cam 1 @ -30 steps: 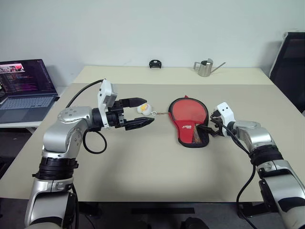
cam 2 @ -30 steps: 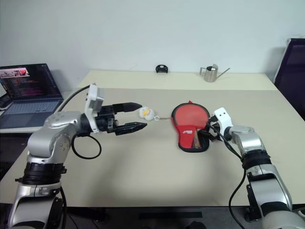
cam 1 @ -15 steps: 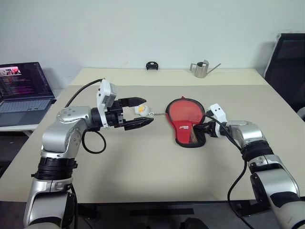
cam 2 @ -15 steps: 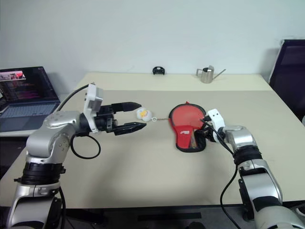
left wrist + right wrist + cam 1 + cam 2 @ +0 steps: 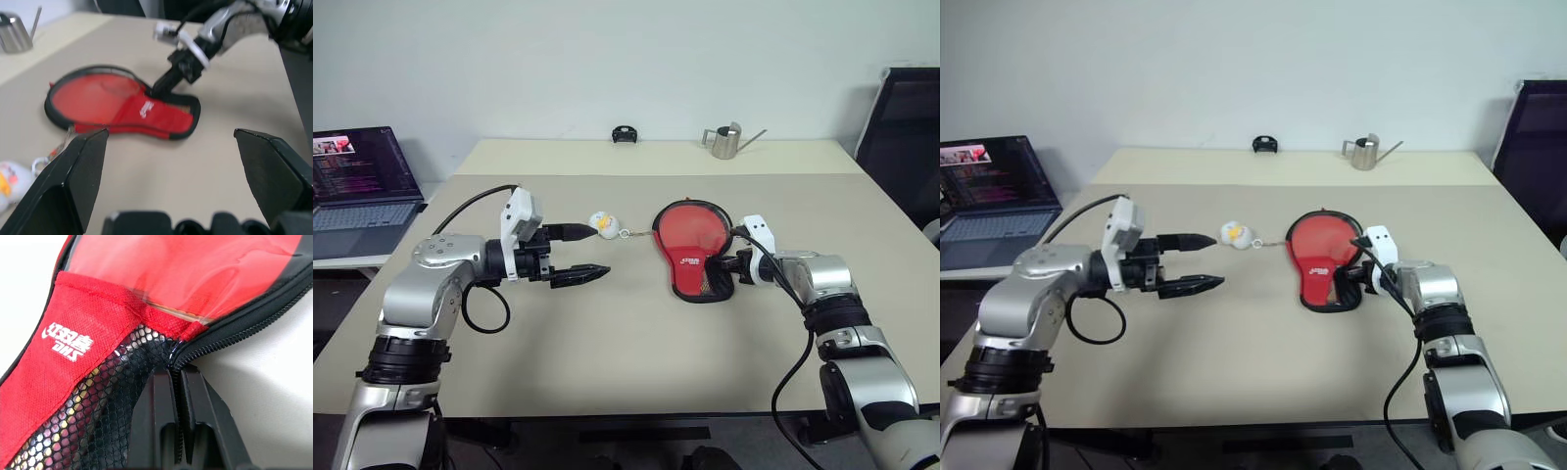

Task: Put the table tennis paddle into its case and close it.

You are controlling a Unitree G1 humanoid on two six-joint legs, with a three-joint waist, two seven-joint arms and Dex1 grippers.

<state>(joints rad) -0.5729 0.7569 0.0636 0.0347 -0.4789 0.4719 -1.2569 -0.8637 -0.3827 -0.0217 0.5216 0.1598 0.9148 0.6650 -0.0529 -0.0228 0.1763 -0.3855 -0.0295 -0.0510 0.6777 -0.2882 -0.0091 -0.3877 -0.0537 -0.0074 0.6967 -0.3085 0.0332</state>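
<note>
The case [image 5: 696, 250] lies right of the table's middle, long axis near to far with the paddle [image 5: 695, 223] inside, and the right gripper [image 5: 736, 266], pinched shut on its zipper edge at the near right, is much nearer than the left gripper [image 5: 582, 253], wide open and empty.

Case [image 5: 73, 318]: coarse woven red cloth, black honeycomb mesh, toothed zipper edge. Paddle [image 5: 195, 269]: glossy red face. Tabletop [image 5: 636, 343]: smooth matt beige. Watering can [image 5: 729, 141]: brushed metal.
</note>
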